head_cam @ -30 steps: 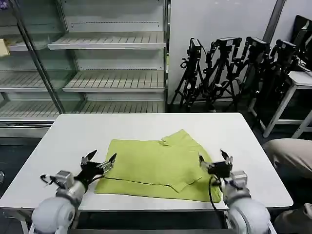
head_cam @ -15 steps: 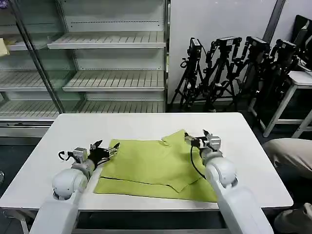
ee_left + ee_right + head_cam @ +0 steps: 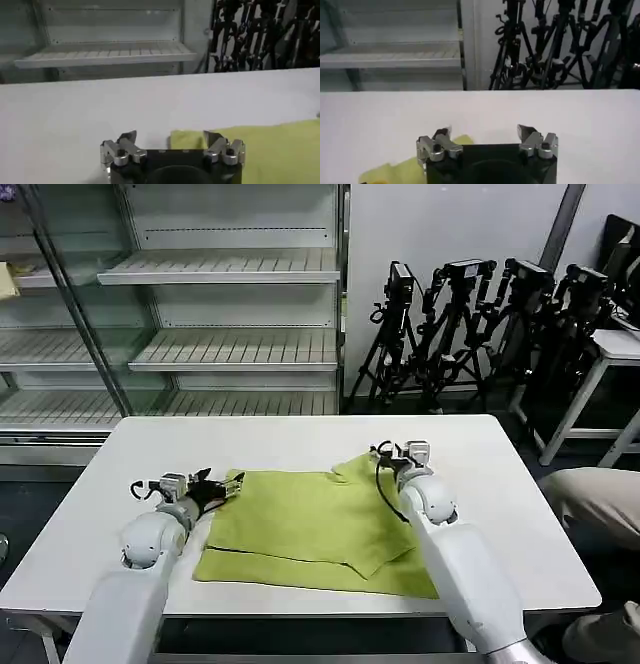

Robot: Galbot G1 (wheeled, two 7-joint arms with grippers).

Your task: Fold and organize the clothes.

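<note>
Empty metal shelves (image 3: 230,349) and a row of black tripods (image 3: 480,324) stand behind the white desk (image 3: 130,454), on which the T-shirt (image 3: 310,524) lies partly folded, nearer the front edge than the shelves.

From the head view, the left hand (image 3: 215,485) sits at the shirt's far left corner, and the right hand (image 3: 395,454) sits at the shirt's far right corner, where a sleeve flap sticks out toward the tripods. Both arms stretch across the desk from the robot's side.

Each wrist view adds what the head view cannot settle. At the left hand (image 3: 172,145), the fingers (image 3: 127,142) stand spread apart, with the shirt's corner (image 3: 187,139) lying between them and the rest of the cloth running off to one side; whether they touch the cloth cannot be told. At the right hand (image 3: 487,137), the fingers (image 3: 530,135) are likewise spread, holding nothing; a bit of yellow-green cloth (image 3: 400,170) shows beside one finger, and bare desk lies beyond toward the tripods.
</note>
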